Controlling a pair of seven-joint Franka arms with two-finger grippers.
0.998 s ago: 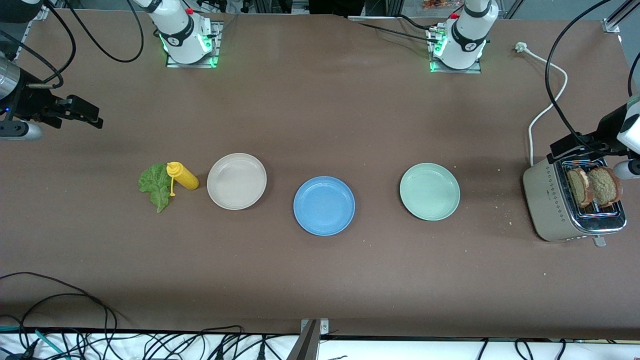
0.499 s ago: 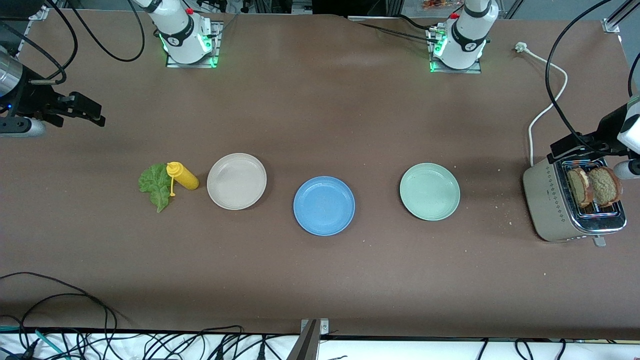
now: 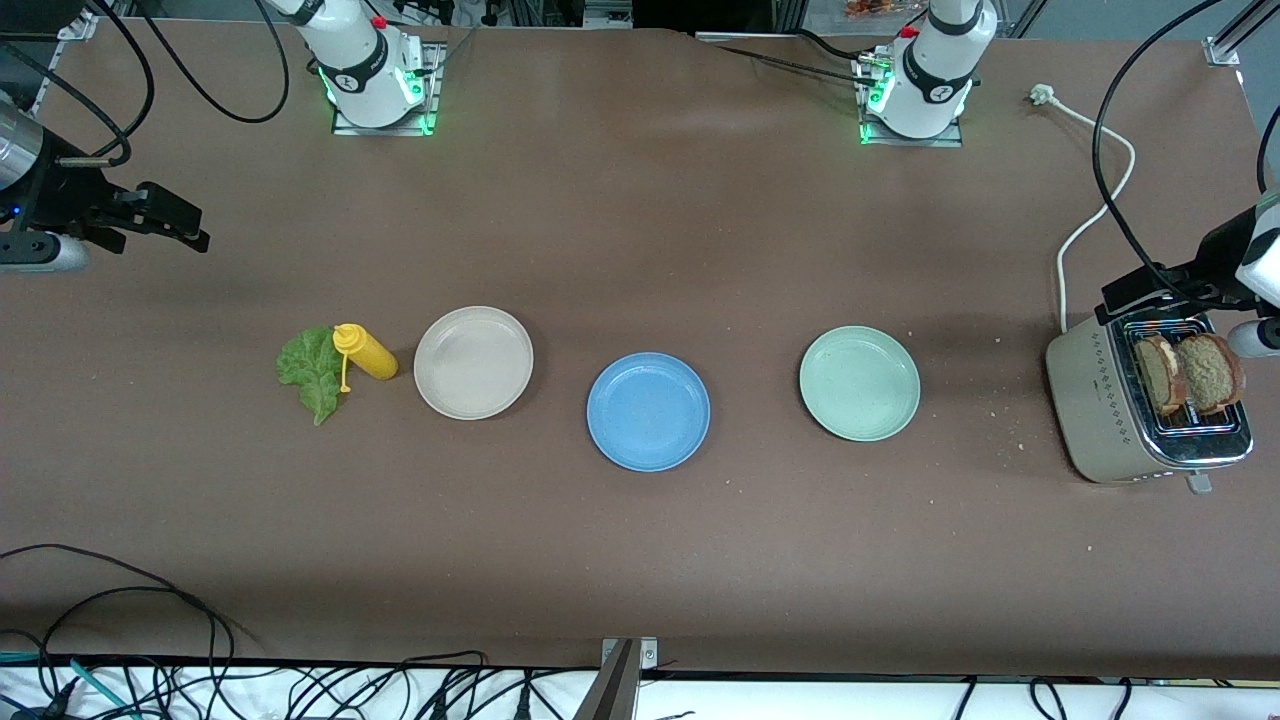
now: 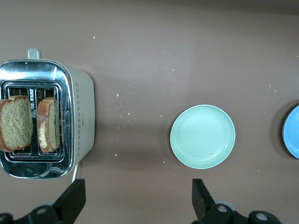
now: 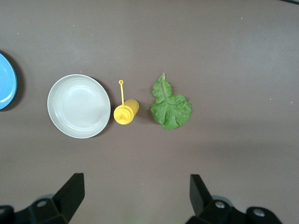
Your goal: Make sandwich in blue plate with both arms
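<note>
The blue plate [image 3: 648, 411] lies bare at mid table, its rim [image 4: 292, 132] also in the left wrist view. The sandwich's parts lie apart. Two brown toast slices [image 3: 1158, 375] [image 3: 1210, 373] stand in the toaster [image 3: 1105, 400]; both slices [image 4: 16, 122] show in the left wrist view. A lettuce leaf [image 3: 313, 372] [image 5: 171, 105] lies flat toward the right arm's end. My left gripper [image 3: 1150, 288] [image 4: 138, 198] hangs open over the table beside the toaster. My right gripper [image 3: 165, 222] [image 5: 135, 193] hangs open over bare table, holding nothing.
A yellow squeeze bottle [image 3: 365, 351] stands near the lettuce, beside a beige plate [image 3: 473, 362]. A pale green plate [image 3: 859, 383] sits between the blue plate and the toaster. The toaster's white cord [image 3: 1095, 210] runs toward the left arm's base. Crumbs dot the table near the toaster.
The right gripper has drifted slightly toward the robots' side of the table. The left gripper has barely shifted. Nothing on the table has moved.
</note>
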